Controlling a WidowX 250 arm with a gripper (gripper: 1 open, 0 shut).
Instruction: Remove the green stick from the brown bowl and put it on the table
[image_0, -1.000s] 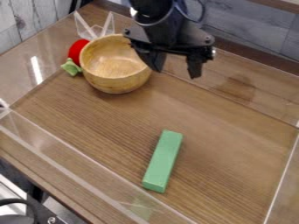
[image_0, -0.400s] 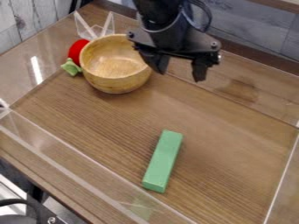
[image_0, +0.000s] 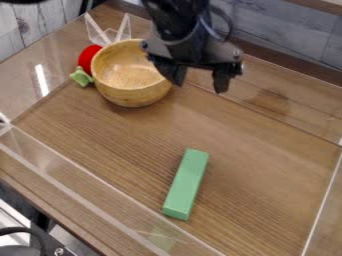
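Basically, the green stick (image_0: 187, 184) is already laid flat on the table (image_0: 274, 150), well apart from the empty brown bowl (image_0: 128, 72), so the gripper (image_0: 199, 76) is spread wide, nothing held.

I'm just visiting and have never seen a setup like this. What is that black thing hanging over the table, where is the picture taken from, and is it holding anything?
The black thing is the end of a robot arm. Its gripper is a two-fingered claw that serves as the machine's hand. The single picture comes from a camera looking down at the table from above and in front. The tabletop is brown wood grain, with clear plastic walls along its edges. On it stands a round brown bowl, which looks empty inside. Behind the bowl sits a small red object with a green scrap beside it. The green stick, a flat light green block, lies flat on the table near the front, well apart from the bowl. The claw's fingers are spread open beside the bowl and hold nothing.
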